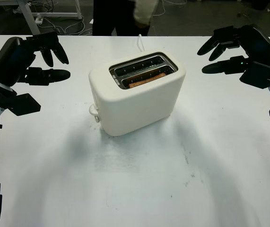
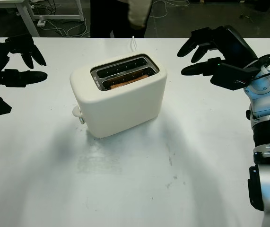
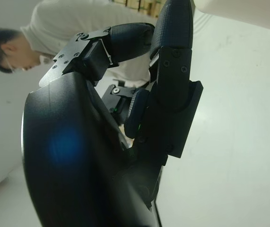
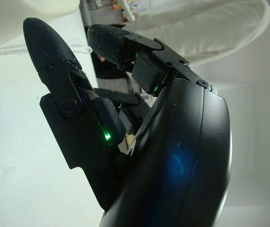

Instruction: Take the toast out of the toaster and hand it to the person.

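A cream two-slot toaster stands in the middle of the white table. A slice of toast sits low in the slot nearer me, only its brown top edge showing. My left hand hovers open above the table to the left of the toaster, well apart from it. My right hand hovers open to the toaster's right, also apart. A person in a light top stands behind the table's far edge, also seen as a person in the left wrist view.
A white cord runs from the toaster's back toward the far table edge. The toaster's lever knob sticks out at its near left end. Cables and a table frame lie on the floor behind.
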Robot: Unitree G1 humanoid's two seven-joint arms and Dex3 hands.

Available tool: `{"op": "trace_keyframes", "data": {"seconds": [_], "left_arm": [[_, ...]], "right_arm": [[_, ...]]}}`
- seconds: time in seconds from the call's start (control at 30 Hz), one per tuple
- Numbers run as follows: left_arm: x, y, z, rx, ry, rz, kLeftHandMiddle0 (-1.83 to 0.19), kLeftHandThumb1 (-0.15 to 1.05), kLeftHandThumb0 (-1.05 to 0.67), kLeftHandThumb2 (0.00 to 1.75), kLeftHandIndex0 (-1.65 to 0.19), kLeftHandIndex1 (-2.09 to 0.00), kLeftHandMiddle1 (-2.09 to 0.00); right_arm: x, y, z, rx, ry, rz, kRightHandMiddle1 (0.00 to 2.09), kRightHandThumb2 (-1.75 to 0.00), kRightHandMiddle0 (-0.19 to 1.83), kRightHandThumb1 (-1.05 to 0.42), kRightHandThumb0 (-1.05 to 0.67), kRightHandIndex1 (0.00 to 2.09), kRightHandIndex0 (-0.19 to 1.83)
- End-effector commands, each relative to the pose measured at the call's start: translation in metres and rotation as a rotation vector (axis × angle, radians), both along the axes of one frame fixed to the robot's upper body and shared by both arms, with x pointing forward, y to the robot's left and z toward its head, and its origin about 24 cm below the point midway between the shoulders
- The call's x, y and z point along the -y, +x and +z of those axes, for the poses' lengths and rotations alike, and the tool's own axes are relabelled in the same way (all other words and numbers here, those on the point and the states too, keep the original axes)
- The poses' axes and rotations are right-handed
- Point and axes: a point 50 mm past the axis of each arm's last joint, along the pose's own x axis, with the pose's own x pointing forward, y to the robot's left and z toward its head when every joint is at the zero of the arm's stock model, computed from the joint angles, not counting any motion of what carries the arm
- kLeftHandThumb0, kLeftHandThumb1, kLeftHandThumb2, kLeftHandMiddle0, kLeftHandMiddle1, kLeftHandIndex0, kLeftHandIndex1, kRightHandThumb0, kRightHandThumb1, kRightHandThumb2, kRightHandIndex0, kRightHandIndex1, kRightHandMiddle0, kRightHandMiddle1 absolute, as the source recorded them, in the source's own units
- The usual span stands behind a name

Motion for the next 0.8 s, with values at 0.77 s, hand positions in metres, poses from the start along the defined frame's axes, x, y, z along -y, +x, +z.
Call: {"op": "trace_keyframes", "data": {"seconds": [0.77], "left_arm": [[0.0037, 0.001, 0.0035, 0.024, -0.006, -0.023, -0.69, 0.92, -0.76, 0.31, -0.5, -1.55, -1.71]], "right_arm": [[-0.0011, -0.0013, -0.0019, 0.013, 0.005, 0.003, 0.74, -0.01, 0.82, -0.76, -0.86, 1.05, 0.83]]}}
